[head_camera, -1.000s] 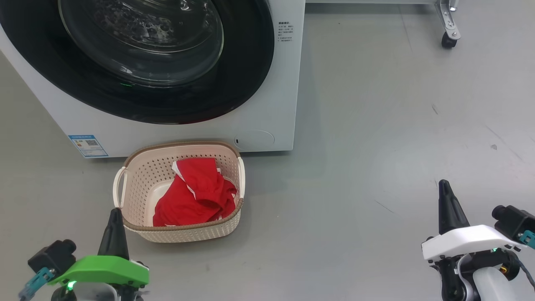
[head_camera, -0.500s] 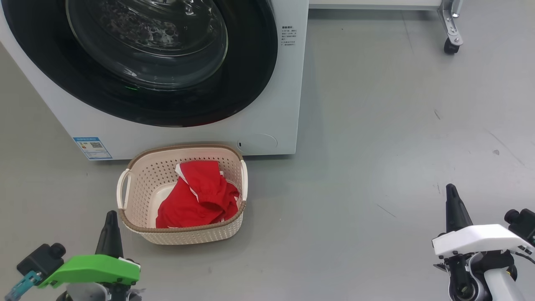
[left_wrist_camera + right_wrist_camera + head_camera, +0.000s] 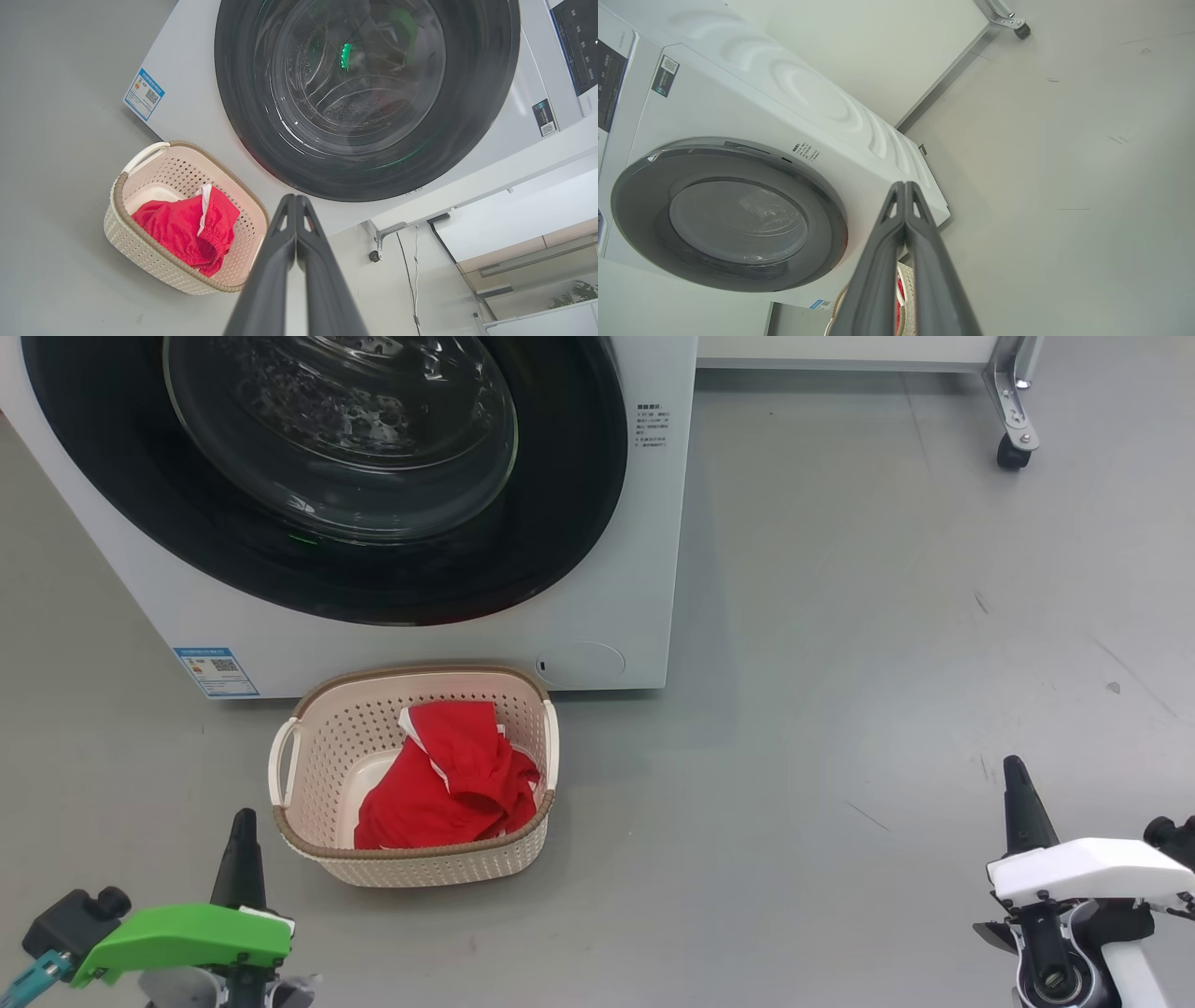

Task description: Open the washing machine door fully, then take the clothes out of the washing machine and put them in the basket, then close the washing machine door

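Note:
The washing machine (image 3: 644, 551) (image 3: 187, 93) (image 3: 738, 107) stands on the floor with its door (image 3: 560, 523) (image 3: 467, 116) (image 3: 644, 196) flat against the front. Just before it sits the basket (image 3: 308, 765) (image 3: 140, 252), and the red clothes (image 3: 439, 784) (image 3: 187, 228) (image 3: 900, 291) lie inside. My left gripper (image 3: 243, 821) (image 3: 295, 198) is shut and empty, low at the left, near the basket's front left corner. My right gripper (image 3: 1016, 767) (image 3: 904, 185) is shut and empty, far off to the right over bare floor.
A metal frame on a caster wheel (image 3: 1010, 453) (image 3: 1021, 31) stands at the back right. Grey floor (image 3: 887, 663) spreads to the right of the machine. A blue label (image 3: 217, 672) marks the machine's lower left front.
The whole head view has shifted a little, so the camera has moved. Both grippers sit lower in it than before. Basket, clothes and door look unchanged.

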